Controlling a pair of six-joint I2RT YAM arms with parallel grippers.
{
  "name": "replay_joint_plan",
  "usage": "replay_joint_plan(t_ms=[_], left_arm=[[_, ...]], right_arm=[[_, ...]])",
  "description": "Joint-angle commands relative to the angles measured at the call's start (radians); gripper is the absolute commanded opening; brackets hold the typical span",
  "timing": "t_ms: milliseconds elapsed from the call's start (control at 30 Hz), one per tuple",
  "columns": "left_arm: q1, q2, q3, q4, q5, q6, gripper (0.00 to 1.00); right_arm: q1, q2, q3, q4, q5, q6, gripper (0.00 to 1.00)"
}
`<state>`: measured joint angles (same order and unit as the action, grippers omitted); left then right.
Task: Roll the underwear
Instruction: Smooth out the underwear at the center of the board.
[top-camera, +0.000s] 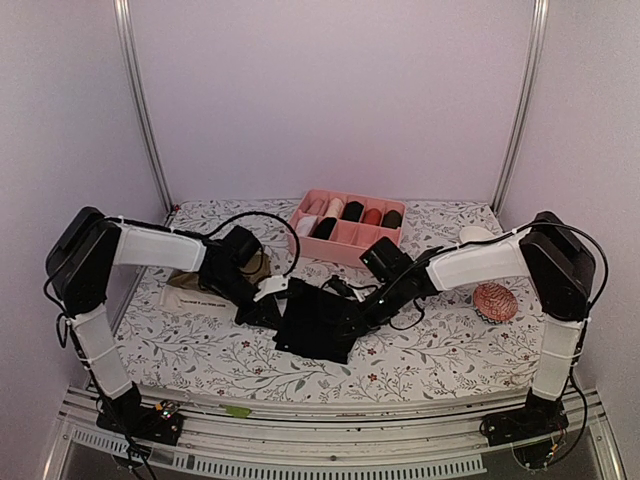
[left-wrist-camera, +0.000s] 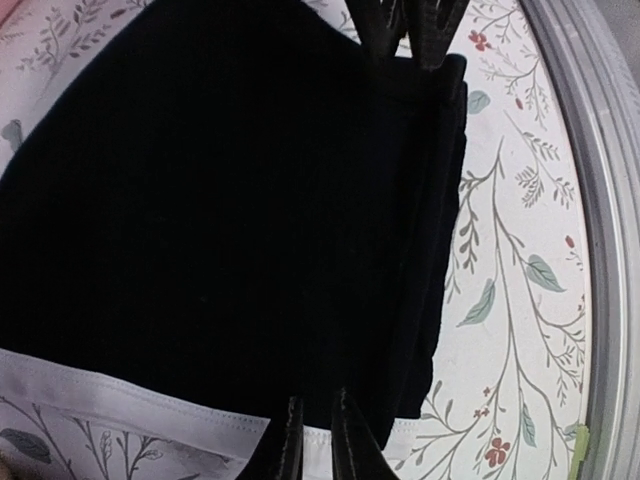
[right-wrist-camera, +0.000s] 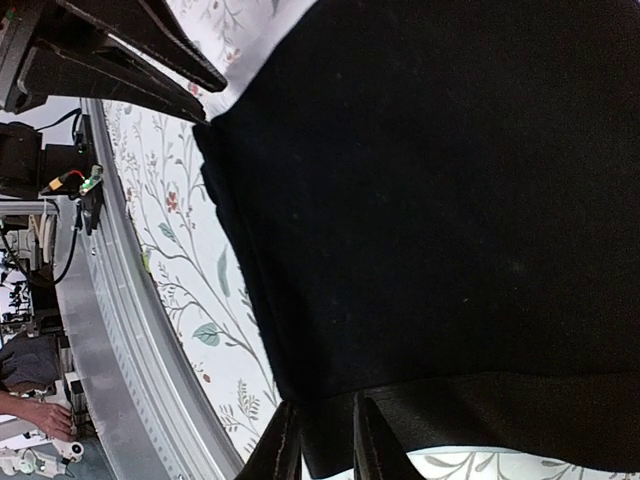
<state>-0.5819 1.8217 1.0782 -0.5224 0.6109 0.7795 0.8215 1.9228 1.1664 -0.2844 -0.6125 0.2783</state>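
1. Olive-brown underwear (top-camera: 196, 292) lies far left on the desk (top-camera: 190, 355), behind the left arm. Not in play.
2. Left tool (left-wrist-camera: 318, 440): fingers nearly together at the white waistband (left-wrist-camera: 120, 395) of the black underwear (top-camera: 318, 322). Can't tell if it actually bites fabric.
3. Black underwear lies flat mid-desk between both tools; 1 side edge looks doubled over.
4. Right tool (right-wrist-camera: 322, 440): narrow gap, with the opposite hem sitting in it. Grip likewise unclear.
5. Step, as I read it: pinch both ends and start the roll. Get every layer into each tool, lift just clear, and move both in sync for a tight, even roll.
6. Pink box (top-camera: 345, 225) sits behind and the ball (top-camera: 495, 300) far right: steer clear of both.
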Motion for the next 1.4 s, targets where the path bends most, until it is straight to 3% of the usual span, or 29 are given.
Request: replay_joint_plan(t_ms=[0, 300, 500, 667, 767, 800, 833, 867, 933, 1033, 1100, 1133, 1233, 1367], left_arm=[[-0.045, 0.034, -0.039, 0.044, -0.04, -0.019, 0.1], [-0.116, -0.016, -0.17, 0.083, -0.161, 0.004, 0.04], [-0.116, -0.103, -0.18, 0.056, -0.123, 0.008, 0.09], [-0.059, -0.24, -0.119, 0.047, -0.015, -0.103, 0.3], [0.004, -0.337, -0.059, 0.095, 0.018, -0.197, 0.48], [0.018, -0.366, -0.039, 0.114, 0.014, -0.221, 0.6], [0.032, -0.397, -0.021, 0.136, 0.007, -0.241, 0.84], [0.039, -0.424, -0.003, 0.164, -0.003, -0.265, 0.94], [0.043, -0.473, -0.002, 0.261, -0.039, -0.356, 0.96], [0.044, -0.509, -0.096, 0.486, -0.035, -0.504, 0.96], [0.041, -0.495, -0.13, 0.575, 0.015, -0.527, 0.96], [0.042, -0.472, -0.115, 0.567, 0.064, -0.532, 0.96], [0.038, -0.354, -0.043, 0.55, 0.187, -0.669, 0.96], [0.031, -0.148, 0.006, 0.571, 0.398, -0.861, 0.96]], right_arm=[[0.008, 0.04, -0.006, -0.023, 0.025, -0.008, 0.2], [0.054, 0.05, -0.11, -0.039, 0.046, -0.039, 0.2], [0.061, -0.06, -0.17, -0.072, 0.067, -0.027, 0.25], [0.056, -0.194, -0.122, -0.129, 0.18, -0.018, 0.45], [0.045, -0.307, -0.067, -0.131, 0.266, 0.012, 0.61], [0.045, -0.344, -0.054, -0.123, 0.309, 0.02, 0.67], [0.042, -0.385, -0.042, -0.114, 0.347, 0.023, 0.72], [0.041, -0.42, -0.034, -0.099, 0.381, 0.024, 0.79], [0.037, -0.496, -0.033, -0.048, 0.464, 0.032, 0.97], [0.034, -0.527, -0.058, 0.053, 0.599, 0.097, 0.99], [0.024, -0.507, -0.068, 0.09, 0.677, 0.148, 0.99], [0.007, -0.488, -0.07, 0.108, 0.626, 0.208, 0.99], [-0.073, -0.415, -0.089, 0.213, 0.235, 0.215, 0.99], [-0.088, -0.34, -0.185, 0.39, 0.034, 0.329, 0.99]])
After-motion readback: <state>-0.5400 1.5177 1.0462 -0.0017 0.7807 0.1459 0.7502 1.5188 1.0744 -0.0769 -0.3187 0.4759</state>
